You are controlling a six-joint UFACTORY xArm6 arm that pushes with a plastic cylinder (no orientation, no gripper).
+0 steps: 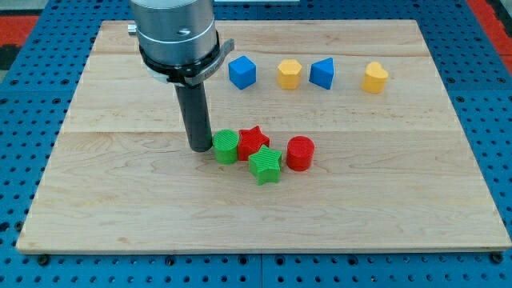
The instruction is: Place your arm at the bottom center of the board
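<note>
Beside ribbed green cylinder [226, 146], my tip [199, 149], wooden board [120, 200]

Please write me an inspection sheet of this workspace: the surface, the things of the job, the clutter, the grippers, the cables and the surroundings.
Surface: wooden board, bare along the view's bottom edge.
Job's things: my tip stands near the board's middle, left of centre, not yet at the bottom centre.
Clutter: green cylinder just right of my tip, close to or touching it; red star, green star and red cylinder bunched beside it. Along the view's top: blue cube, yellow block, blue block, yellow block.
Grippers: none, only the rod.
Cables: nothing seen.
Surroundings: blue perforated table around the board; something red at the top corners.
</note>
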